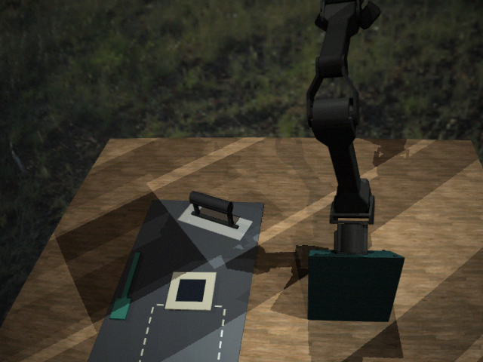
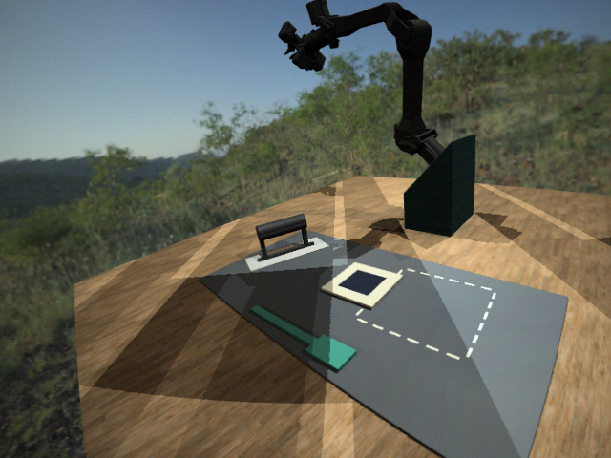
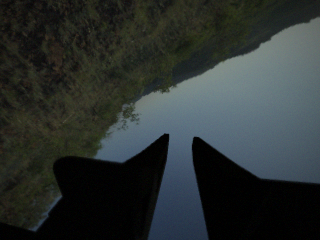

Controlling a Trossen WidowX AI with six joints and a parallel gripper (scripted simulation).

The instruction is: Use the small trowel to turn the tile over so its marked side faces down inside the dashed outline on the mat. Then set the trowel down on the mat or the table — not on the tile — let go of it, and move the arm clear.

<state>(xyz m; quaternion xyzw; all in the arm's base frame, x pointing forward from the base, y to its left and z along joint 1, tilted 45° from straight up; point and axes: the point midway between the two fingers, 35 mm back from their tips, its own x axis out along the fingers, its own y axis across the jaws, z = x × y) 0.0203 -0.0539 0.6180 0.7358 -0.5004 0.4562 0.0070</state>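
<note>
The tile (image 1: pixel 191 290) (image 2: pixel 362 282) lies flat on the mat (image 1: pixel 235 323) (image 2: pixel 522 344), its dark marked square facing up. It overlaps one short side of the dashed outline (image 1: pixel 159 305) (image 2: pixel 412 341). A green flat tool (image 1: pixel 121 308) (image 2: pixel 331 351) with a square blade and thin straight handle lies along the mat's edge. A pale-plated tool (image 2: pixel 281 226) with a raised black bar handle (image 1: pixel 210 201) stands near the mat's far end. Which one is called the small trowel cannot be told. My gripper (image 2: pixel 287 47) (image 3: pixel 180 140) is raised high above the table, slightly open and empty.
The dark green base block (image 1: pixel 352 288) (image 2: pixel 439 197) carries the arm, on the wooden table (image 1: pixel 281 311) (image 2: pixel 148 419) beside the mat. Broad shadows cross the mat and table. The wrist view shows only sky and vegetation beyond the fingers.
</note>
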